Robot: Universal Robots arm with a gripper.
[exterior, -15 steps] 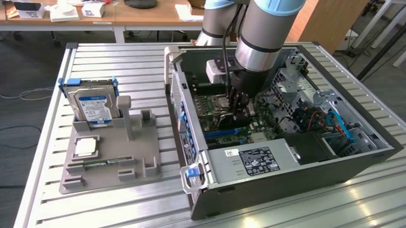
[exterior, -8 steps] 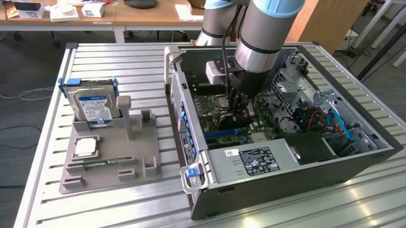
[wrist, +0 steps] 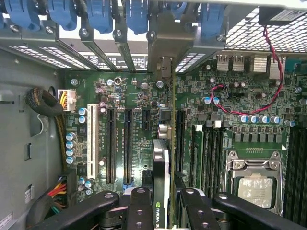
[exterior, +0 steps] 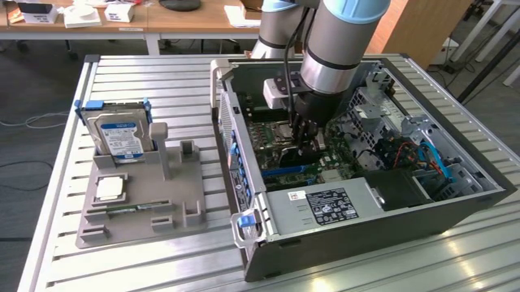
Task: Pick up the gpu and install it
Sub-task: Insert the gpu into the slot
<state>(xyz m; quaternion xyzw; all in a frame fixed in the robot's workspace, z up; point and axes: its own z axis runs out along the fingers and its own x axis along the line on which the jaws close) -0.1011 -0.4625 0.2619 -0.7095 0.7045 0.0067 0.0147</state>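
**Card held on edge inside the open case**

The gpu [wrist: 163, 160] is inside the computer case [exterior: 357, 234], standing on its thin edge over the green motherboard [wrist: 129, 93]. In the wrist view it is seen edge-on. Its long axis runs parallel to the long black expansion slots [wrist: 127, 143] on either side of it. The end with the silvery bracket [wrist: 164, 67] points at the case's rear wall, right under the row of blue latches [wrist: 98, 14]. The other end sits between the claw's fingers. I cannot tell whether its lower edge has reached a slot.

The claw [wrist: 165, 213] is narrowed onto the card, its black fingers [wrist: 139, 211] pressing it from both flat sides and touching nothing else. In the exterior view the claw [exterior: 313, 139] hangs from the arm, low in the middle of the case, beside the processor socket [wrist: 254, 184].

On the slatted surface [exterior: 146, 79], to the exterior view's left of the case, a grey holder [exterior: 142, 204] carries the upright hard drive [exterior: 120, 137].
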